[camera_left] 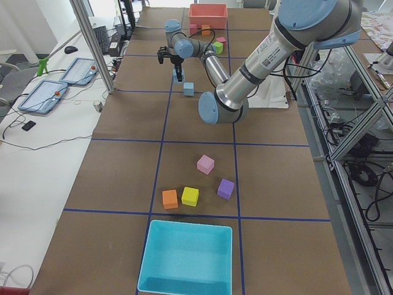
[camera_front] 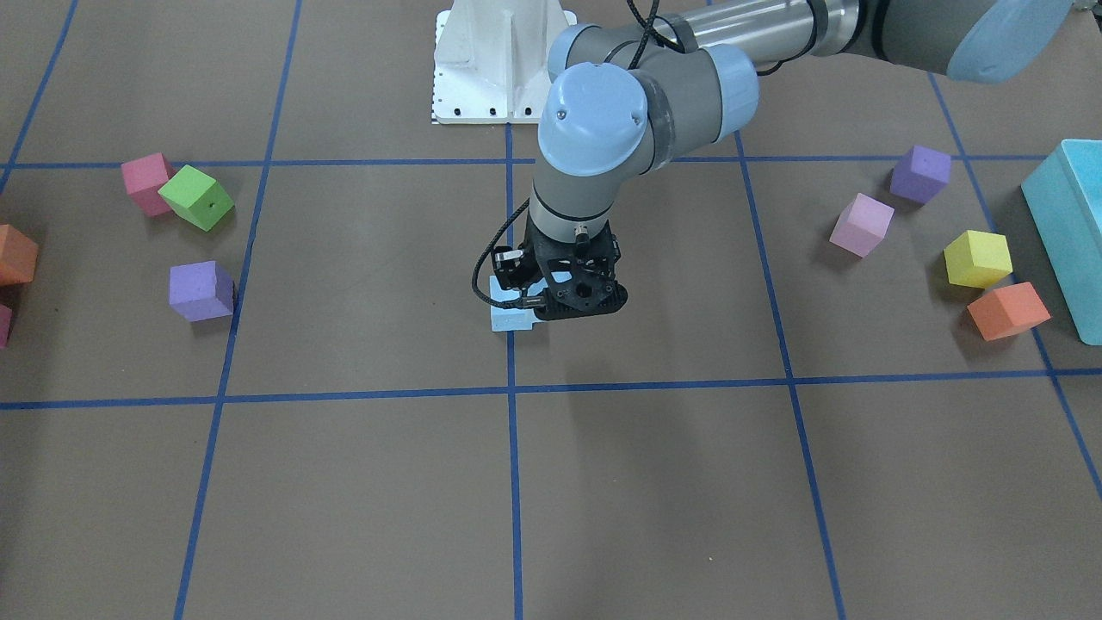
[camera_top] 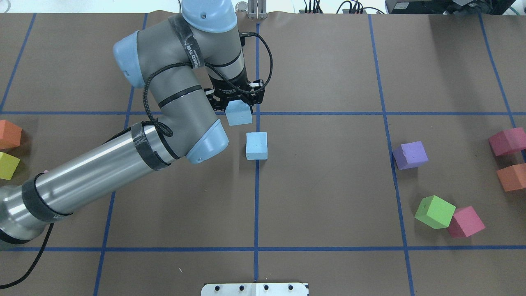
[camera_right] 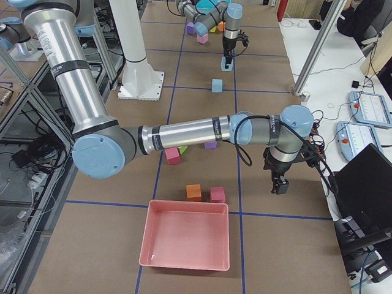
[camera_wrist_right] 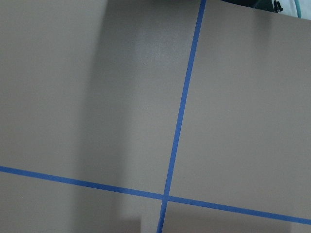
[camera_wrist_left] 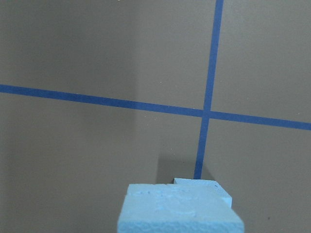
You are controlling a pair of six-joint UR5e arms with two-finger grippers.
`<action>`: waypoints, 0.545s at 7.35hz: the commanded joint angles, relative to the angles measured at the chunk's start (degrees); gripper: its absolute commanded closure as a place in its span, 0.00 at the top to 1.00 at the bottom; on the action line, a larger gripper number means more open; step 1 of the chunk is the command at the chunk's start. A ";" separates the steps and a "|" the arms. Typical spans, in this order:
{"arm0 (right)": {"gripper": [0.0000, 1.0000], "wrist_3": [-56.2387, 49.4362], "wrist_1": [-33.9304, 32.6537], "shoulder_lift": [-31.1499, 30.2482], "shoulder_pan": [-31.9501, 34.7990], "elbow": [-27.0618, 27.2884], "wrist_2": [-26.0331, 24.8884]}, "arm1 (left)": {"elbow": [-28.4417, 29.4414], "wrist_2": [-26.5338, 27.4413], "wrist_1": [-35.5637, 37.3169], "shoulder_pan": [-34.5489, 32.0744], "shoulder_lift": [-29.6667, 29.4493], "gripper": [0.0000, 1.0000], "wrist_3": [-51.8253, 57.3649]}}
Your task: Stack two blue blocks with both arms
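My left gripper (camera_top: 238,107) is shut on one pale blue block (camera_top: 239,115) and holds it above the table near the centre line. The second blue block (camera_top: 256,145) sits on the table on that line, a little nearer the robot's base and apart from the held one. In the front-facing view it (camera_front: 513,317) shows beside the left gripper (camera_front: 575,297). The left wrist view shows the held block (camera_wrist_left: 180,211) at the bottom edge. My right gripper (camera_right: 280,184) hangs over bare table far to the right; I cannot tell whether it is open or shut.
Purple (camera_top: 409,155), green (camera_top: 434,211), pink (camera_top: 466,222), red (camera_top: 508,141) and orange (camera_top: 511,176) cubes lie on the right. Orange (camera_top: 9,134) and yellow (camera_top: 8,165) cubes lie at the left edge. A turquoise box (camera_front: 1067,232) and a pink tray (camera_right: 185,233) stand at the table's ends.
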 commanded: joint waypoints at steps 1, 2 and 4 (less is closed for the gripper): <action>1.00 0.06 0.03 0.11 -0.30 -0.48 -0.03 | 4.49 2.67 -3.55 2.05 -1.53 0.62 -0.54; 1.00 0.15 0.03 0.11 -0.30 -0.48 -0.11 | 5.28 3.21 -5.13 2.68 -1.53 0.62 0.07; 1.00 0.15 0.03 0.20 -0.39 -0.48 -0.11 | 5.12 3.30 -5.15 3.65 -1.27 0.61 3.74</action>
